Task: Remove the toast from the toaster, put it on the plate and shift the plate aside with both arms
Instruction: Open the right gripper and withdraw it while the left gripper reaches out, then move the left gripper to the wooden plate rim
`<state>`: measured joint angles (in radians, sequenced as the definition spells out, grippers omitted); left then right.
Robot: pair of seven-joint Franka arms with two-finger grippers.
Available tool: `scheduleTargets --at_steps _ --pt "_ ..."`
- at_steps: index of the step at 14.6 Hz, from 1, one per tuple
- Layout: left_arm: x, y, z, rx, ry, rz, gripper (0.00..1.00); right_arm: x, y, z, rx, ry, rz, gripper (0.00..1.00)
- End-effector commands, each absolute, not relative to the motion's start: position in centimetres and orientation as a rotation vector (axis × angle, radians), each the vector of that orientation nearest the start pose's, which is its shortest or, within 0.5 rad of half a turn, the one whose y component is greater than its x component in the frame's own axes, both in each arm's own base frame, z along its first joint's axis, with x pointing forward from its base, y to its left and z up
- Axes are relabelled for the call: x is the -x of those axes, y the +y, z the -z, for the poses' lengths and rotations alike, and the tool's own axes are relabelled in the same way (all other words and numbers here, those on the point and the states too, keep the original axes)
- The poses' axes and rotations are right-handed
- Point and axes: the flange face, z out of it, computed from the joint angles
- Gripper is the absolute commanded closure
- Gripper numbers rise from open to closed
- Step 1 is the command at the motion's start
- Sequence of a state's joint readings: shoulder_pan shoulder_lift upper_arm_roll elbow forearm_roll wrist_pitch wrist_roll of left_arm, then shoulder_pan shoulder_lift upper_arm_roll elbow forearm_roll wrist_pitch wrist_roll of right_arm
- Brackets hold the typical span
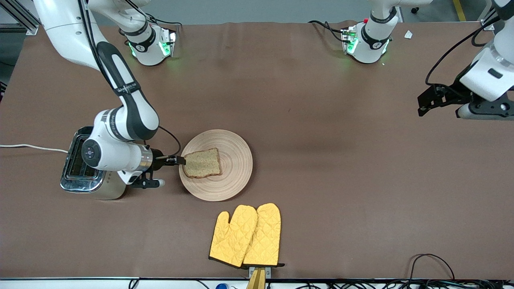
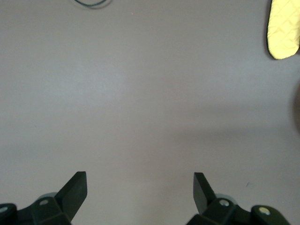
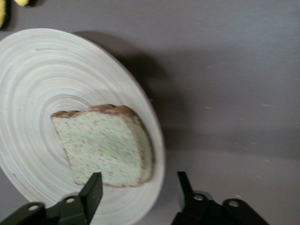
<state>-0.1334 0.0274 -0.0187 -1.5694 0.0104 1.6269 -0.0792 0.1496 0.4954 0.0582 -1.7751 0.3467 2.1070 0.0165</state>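
The toast (image 1: 202,162), a brown speckled slice with a darker crust, lies flat on the round pale wooden plate (image 1: 235,160). My right gripper (image 1: 179,160) is at the plate's edge on the toaster's side, open, with one finger over the plate by the toast's crust and the other over the bare table. In the right wrist view the toast (image 3: 105,145) rests free on the plate (image 3: 42,70), and the right gripper (image 3: 139,180) holds nothing. My left gripper (image 1: 426,102) waits open above the table at the left arm's end; the left gripper (image 2: 139,178) shows only bare table between its fingers.
A chrome toaster (image 1: 86,166) with a white cord (image 1: 28,147) stands beside the plate, toward the right arm's end. A pair of yellow oven mitts (image 1: 245,235) lies nearer to the front camera than the plate; a mitt's tip (image 2: 283,28) shows too. Black cables (image 1: 431,265) lie along the front edge.
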Motion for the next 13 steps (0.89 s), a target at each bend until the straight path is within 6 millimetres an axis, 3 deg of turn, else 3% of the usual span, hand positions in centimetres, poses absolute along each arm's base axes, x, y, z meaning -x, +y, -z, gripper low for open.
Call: scheduleTargets --at_steps 1,4,6,11,13 --pt "-56.3 -9.1 -60.5 3.145 0.156 -0.040 0.00 -61.7 10.7 -32.7 2.917 -0.004 -0.255 0.00" --pt "-56.9 -11.3 -58.0 3.274 0.166 -0.151 0.00 -62.3 7.5 -39.3 3.035 -0.061 -0.209 0.00" --pt "-57.7 -13.2 -54.8 3.335 0.157 -0.269 0.00 -62.6 4.2 -43.9 3.050 -0.002 -0.157 0.00" --pt "-61.4 -21.2 -43.9 3.510 0.180 -0.414 0.00 -60.6 -3.4 -52.4 3.069 0.041 0.049 0.00" --pt "-62.8 -23.3 -38.0 3.614 0.085 -0.525 0.00 -59.3 -5.8 -55.2 3.087 -0.007 0.099 0.00"
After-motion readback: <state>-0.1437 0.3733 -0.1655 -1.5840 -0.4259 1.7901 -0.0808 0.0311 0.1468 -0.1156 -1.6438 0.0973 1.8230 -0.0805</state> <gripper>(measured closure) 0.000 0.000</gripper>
